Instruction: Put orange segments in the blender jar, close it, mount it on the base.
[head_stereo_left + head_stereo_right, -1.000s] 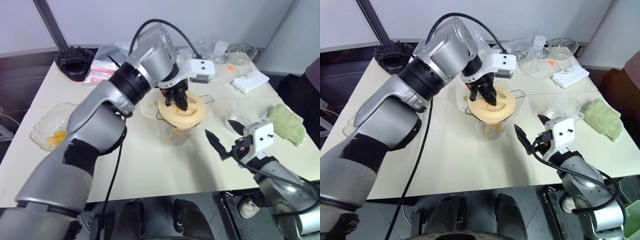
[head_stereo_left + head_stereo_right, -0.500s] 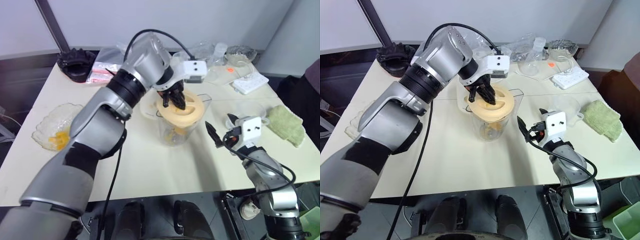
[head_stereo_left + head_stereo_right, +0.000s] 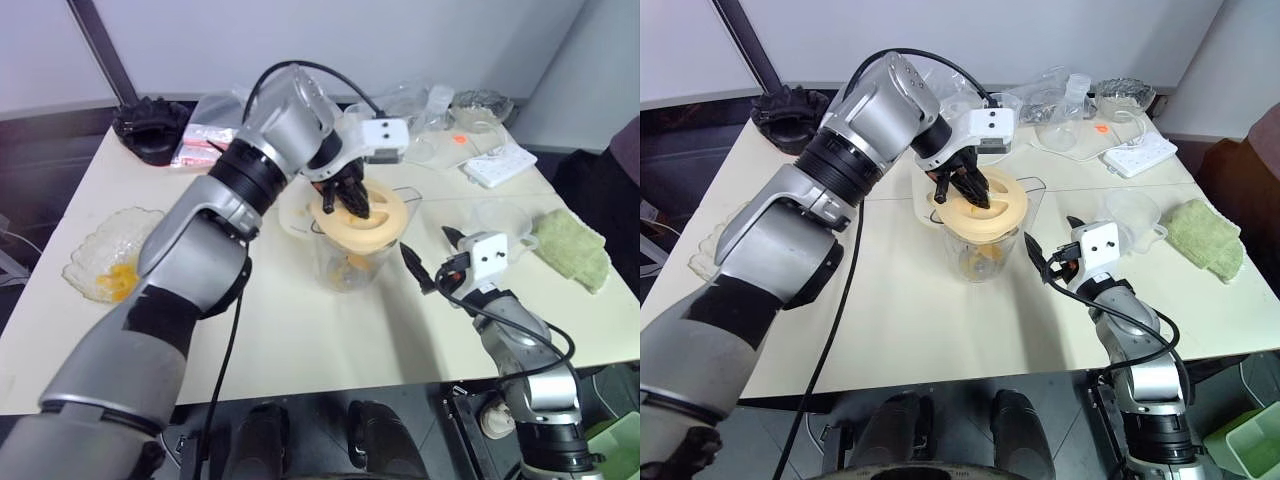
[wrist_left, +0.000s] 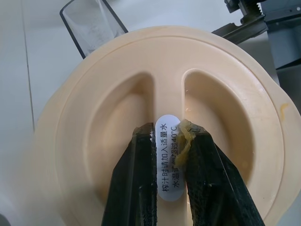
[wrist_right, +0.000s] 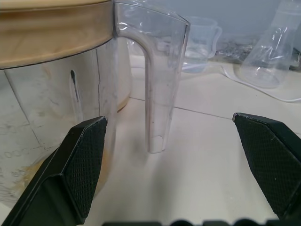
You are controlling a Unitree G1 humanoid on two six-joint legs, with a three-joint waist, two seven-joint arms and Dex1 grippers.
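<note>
A: Blender jar (image 3: 352, 262) stands mid-table, lid (image 3: 362, 216) seated on its rim. Left gripper (image 3: 352, 198) comes down from above, fingers nearly shut, pinching the raised rib across the top of the lid. A smear of fruit pulp sits on one finger (image 4: 188, 141).

B: Reason for that hold?

A: My reading: the rib is the only grab point on the lid, so pressing or twisting it home goes through there. Closing step looks close to finished. Orange segments (image 3: 985, 262) sit low inside the jar, by the blade.

B: Right side?

A: Right gripper (image 3: 1050, 249) level, just right of the jar, jaws spread to full width, holding nothing. Handle (image 5: 157, 80) stands between the two fingers in the wrist view but apart from both. Likely lining up to take the handle for the lift.

B: Room to move?

A: Table front of the jar is bare. The base (image 3: 298, 212) sits just behind the jar, partly hidden by the left arm. Further behind the jar: clear cups (image 3: 1060, 125) and a power strip (image 3: 1142, 152). Green cloth (image 3: 1208, 238) right of the jar, near the table edge. A glass bowl (image 3: 108, 267) with leftover fruit lies well left of the jar, near that edge.

B: Risk?

A: The lift path to the base passes under the left arm; I judge it tight.
</note>
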